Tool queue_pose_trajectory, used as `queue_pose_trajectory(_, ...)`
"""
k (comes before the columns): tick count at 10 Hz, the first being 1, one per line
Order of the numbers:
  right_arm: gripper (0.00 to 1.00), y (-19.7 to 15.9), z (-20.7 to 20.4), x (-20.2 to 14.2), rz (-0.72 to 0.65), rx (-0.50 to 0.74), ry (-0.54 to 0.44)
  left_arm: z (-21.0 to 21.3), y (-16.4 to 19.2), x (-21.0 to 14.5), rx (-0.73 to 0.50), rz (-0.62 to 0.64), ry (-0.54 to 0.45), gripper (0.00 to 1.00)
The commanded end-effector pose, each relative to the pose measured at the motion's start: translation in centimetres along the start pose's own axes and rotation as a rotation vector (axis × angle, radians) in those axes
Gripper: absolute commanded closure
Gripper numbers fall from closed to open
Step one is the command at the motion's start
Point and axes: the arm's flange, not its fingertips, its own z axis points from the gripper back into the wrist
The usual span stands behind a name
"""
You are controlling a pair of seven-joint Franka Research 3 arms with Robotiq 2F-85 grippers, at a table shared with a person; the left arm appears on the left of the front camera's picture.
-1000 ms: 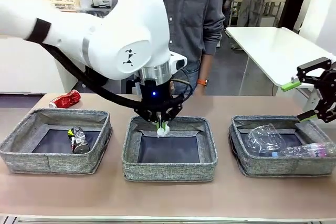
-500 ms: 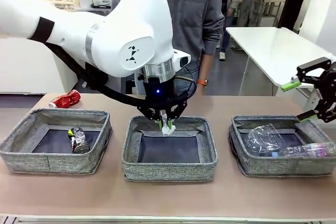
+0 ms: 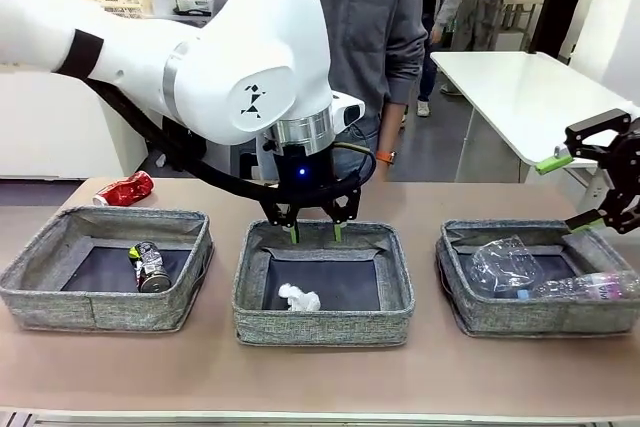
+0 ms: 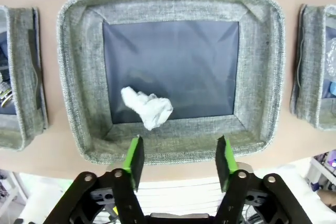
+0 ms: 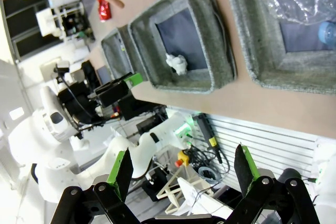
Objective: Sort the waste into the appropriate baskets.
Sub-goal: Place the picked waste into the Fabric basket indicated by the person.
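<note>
The left gripper [image 3: 313, 233] hangs over the near part of the middle basket [image 3: 323, 319], its jaws spread wide with nothing between the green pads [image 4: 134, 156]. The small white paper wad [image 3: 299, 297] lies on that basket's dark bottom, toward its near wall and clear of the fingers; in the left wrist view the wad [image 4: 147, 107] rests just inside the wall nearest the gripper [image 4: 180, 156]. The right gripper [image 3: 575, 192] is held above the right end of the surface [image 3: 320, 379], over the far right corner of the right basket [image 3: 520, 319], jaws likewise fully apart and empty. The right basket holds the clear plastic cup [image 3: 503, 265] and the clear plastic bottle with white label [image 3: 585, 288], lying side by side and touching. The left basket [image 3: 100, 309] holds the dark drink can [image 3: 149, 267], lying on its side on the bottom. The dented red can [image 3: 124, 189] lies on the bare surface beyond the left basket, near the far left corner. A person [image 3: 330, 27] in a grey shirt stands at the far edge behind the middle basket.
</note>
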Motion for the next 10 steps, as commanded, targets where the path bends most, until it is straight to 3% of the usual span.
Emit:
queue_pose_trajectory(1, 0.0, 0.2, 0.0, 0.3, 0.006, 0.004, -0.002, 0.4, 0.4, -0.1, -0.022, -0.009, 0.007, 0.0)
queue_pose_trajectory(3, 0.0, 0.2, 0.0, 0.3, 0.006, 0.004, -0.002, 0.7, 0.4, -0.1, -0.034, -0.028, 0.014, 0.0)
queue_pose_trajectory(5, 0.0, 0.2, 0.0, 0.3, 0.006, 0.004, -0.002, 2.1, 1.0, -0.2, -0.132, -0.038, 0.028, 0.0)
queue_pose_trajectory(10, 0.0, 0.2, 0.0, 0.3, 0.006, 0.004, -0.002, 9.3, 5.3, -0.6, -0.598, -0.077, 0.055, 0.0)
